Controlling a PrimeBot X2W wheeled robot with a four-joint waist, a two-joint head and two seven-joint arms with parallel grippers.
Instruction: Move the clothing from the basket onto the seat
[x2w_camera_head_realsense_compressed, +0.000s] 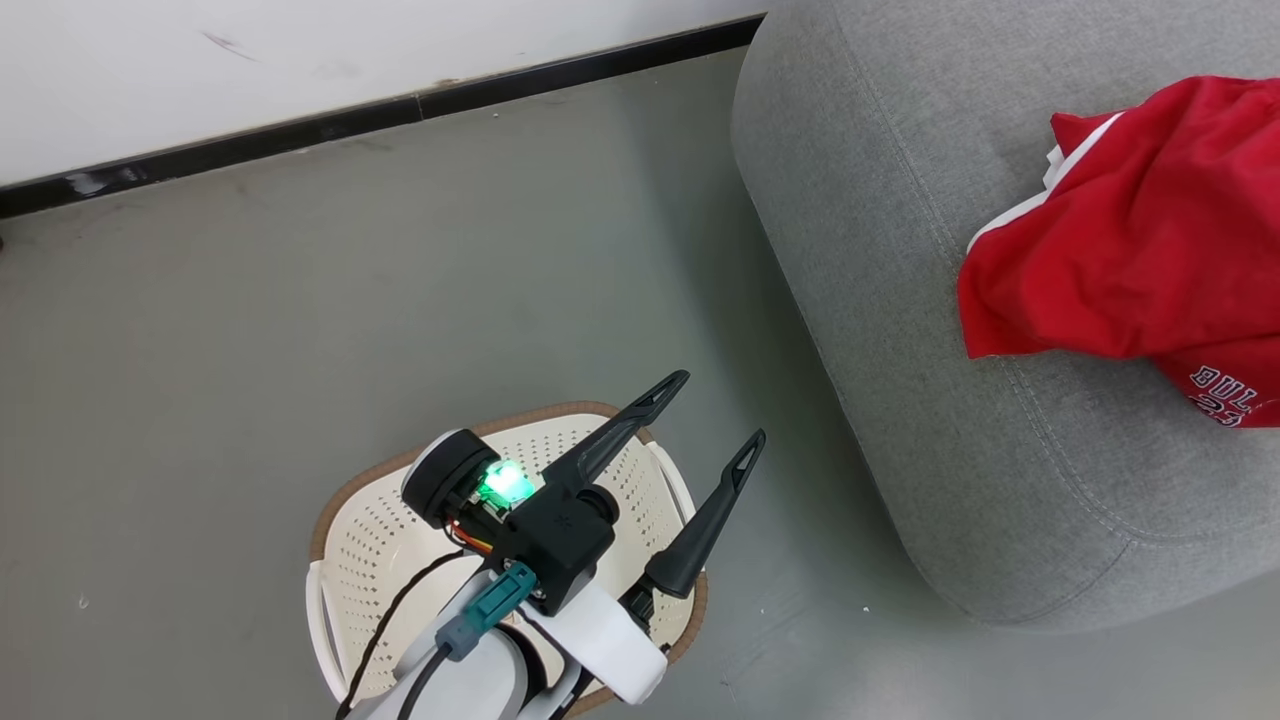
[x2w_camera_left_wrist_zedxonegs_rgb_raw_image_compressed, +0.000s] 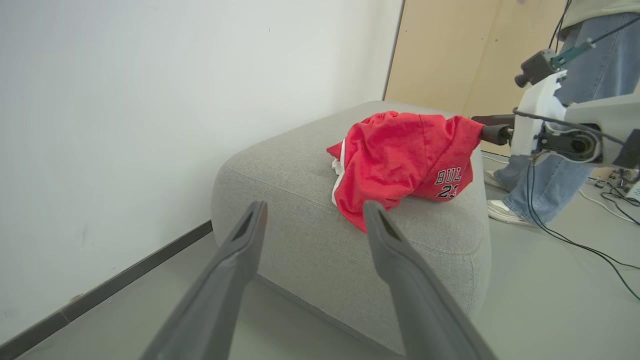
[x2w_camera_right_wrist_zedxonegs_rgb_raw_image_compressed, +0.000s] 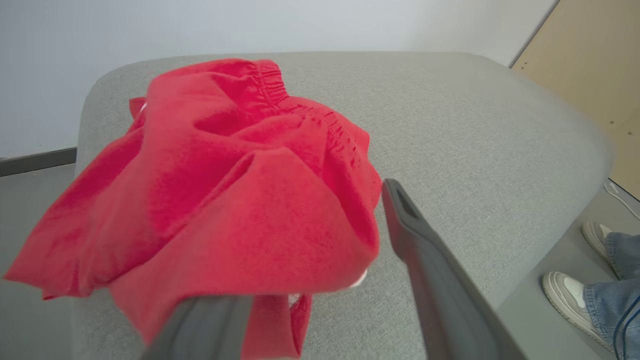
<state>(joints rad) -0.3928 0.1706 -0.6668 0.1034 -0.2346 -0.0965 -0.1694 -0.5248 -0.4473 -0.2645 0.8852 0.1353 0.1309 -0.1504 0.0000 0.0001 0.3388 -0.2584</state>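
Nearest, the left pincer (x2w_camera_head_realsense_compressed: 719, 407) hangs spread wide and empty over the basket (x2w_camera_head_realsense_compressed: 345, 495), whose visible perforated bottom shows no fabric (the arm hides part of it). Further out, over the seat (x2w_camera_head_realsense_compressed: 950, 450), the right pincer (x2w_camera_right_wrist_zedxonegs_rgb_raw_image_compressed: 312, 200) has its fingers parted and grips nothing, though the clothing (x2w_camera_right_wrist_zedxonegs_rgb_raw_image_compressed: 225, 200) lies draped over one finger. This looks like the release step. Doing it well likely means drawing that finger straight back out of the fold, low and gently, so the cloth slips off rather than trailing toward the seat's edge, then checking the basket for leftovers. The clothing is a bright red crumpled heap with a gathered elastic waistband, white trim and white lettering, resting on top of the grey cushion. Beyond, a person's shoes (x2w_camera_right_wrist_zedxonegs_rgb_raw_image_compressed: 565, 295) stand on the floor.
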